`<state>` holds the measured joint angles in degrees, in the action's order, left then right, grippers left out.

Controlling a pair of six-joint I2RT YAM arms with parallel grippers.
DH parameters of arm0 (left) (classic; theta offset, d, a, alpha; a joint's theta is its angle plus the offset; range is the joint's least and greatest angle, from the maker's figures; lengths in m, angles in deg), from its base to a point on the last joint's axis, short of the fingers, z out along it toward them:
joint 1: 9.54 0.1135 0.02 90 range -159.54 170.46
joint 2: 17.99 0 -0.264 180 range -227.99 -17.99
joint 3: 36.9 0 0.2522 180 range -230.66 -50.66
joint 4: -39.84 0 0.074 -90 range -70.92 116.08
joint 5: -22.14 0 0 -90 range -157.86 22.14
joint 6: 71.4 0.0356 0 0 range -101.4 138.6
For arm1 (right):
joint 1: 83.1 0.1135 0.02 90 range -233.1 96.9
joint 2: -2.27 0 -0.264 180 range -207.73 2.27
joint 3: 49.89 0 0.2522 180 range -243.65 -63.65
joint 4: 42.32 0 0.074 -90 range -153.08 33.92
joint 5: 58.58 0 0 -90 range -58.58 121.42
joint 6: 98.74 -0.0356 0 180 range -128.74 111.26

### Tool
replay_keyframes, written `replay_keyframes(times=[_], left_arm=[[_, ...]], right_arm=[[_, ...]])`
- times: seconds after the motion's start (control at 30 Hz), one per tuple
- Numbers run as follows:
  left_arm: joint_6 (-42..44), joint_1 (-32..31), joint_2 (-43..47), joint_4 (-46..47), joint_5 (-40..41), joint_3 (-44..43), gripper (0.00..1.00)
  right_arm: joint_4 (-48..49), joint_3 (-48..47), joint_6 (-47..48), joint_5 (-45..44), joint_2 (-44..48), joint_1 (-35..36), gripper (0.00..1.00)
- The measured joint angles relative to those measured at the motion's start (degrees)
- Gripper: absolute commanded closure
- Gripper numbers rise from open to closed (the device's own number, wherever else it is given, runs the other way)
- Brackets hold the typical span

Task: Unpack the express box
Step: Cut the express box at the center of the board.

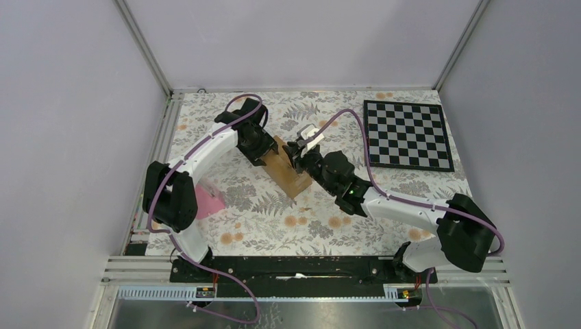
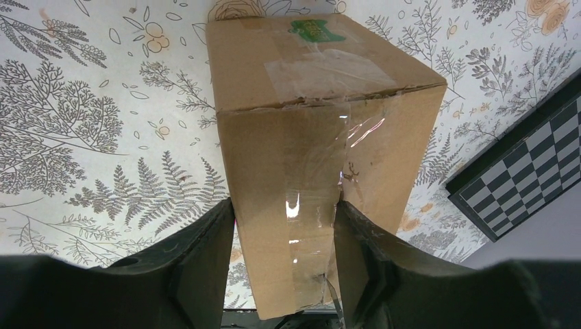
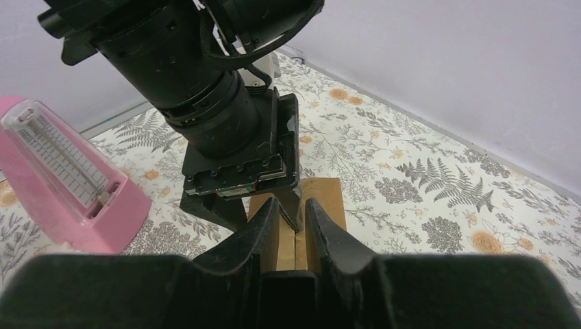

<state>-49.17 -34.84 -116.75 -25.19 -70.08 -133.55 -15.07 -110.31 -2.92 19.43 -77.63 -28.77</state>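
The left gripper (image 2: 284, 271) is clamped on the express box (image 2: 322, 123), with one dark finger pressed against each side of the taped end nearest its wrist camera. The carton stretches away from it over the floral tablecloth (image 2: 103, 137). Clear tape (image 2: 322, 171) runs down the face between the fingers, and a green sticker (image 2: 312, 27) sits near the far edge of the farther face. The chessboard (image 2: 527, 178) lies off to that gripper's right, apart from the box. The right gripper (image 3: 294, 226) is at the opposite end of the box, facing the left one. Its jaws are drawn close, leaving a slim gap through which the carton's seam shows; whether they pinch anything cannot be told. A pink metronome (image 3: 68, 178) stands to its left in its own view, well apart from the box
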Motion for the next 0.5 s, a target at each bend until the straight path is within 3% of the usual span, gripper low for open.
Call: replay_keyframes(times=[0.5], left_arm=[[0.15,0.17,0.00,0.66,0.33,0.00,0.98]], right_arm=[[0.37,-1.97,-0.55,-2.08,-2.73,0.13,1.00]])
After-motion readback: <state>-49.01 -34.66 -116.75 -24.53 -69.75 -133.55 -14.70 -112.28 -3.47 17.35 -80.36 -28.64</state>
